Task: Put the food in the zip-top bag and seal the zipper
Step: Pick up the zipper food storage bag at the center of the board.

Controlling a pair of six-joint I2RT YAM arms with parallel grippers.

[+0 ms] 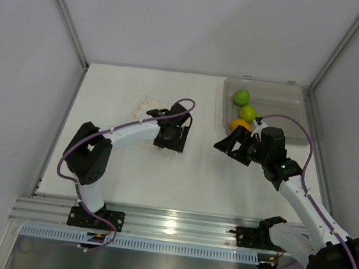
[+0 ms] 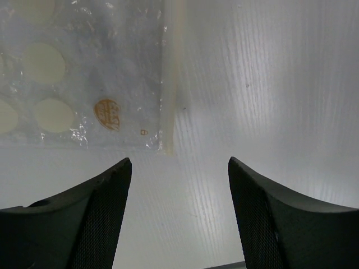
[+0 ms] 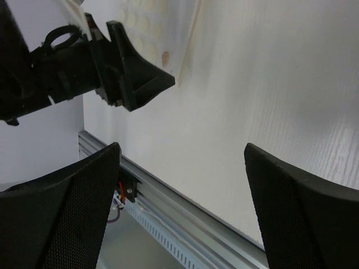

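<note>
- While the bag (image 1: 145, 110) lies flat on the table (image 1: 188, 174), nothing holds or touches it. Its dotted face is up, and its edges lie clear of the table's left and far edges.
- In the left wrist view the zipper (image 2: 168, 73) runs as a pale strip along the bag's right edge. Whether it is pressed shut cannot be told.
- The left gripper (image 1: 171, 137) hangs just off the bag's near-right corner. Its jaws stand apart, with only bare table between them.
- The right gripper (image 1: 230, 143) sits well to the right of the bag and points back toward it. Its jaws are spread wide and empty.
- Between the two grippers, right of the bag, a strip of bare table lies open.
- The tray (image 1: 225, 107) stands well to the right of the bag, against the table's far-right corner.
- All the food is inside the tray, none in the bag. One green piece (image 1: 242, 97) lies farthest back.
- A second green piece (image 1: 248, 113) sits just in front of the first.
- The orange piece (image 1: 238, 124) is by the tray wall on the bag's side, partly hidden by the right arm.
- Near of the bag, open table runs to the rail (image 1: 177, 221).
- Far of the bag, a narrower band reaches the back wall (image 1: 203, 28).
</note>
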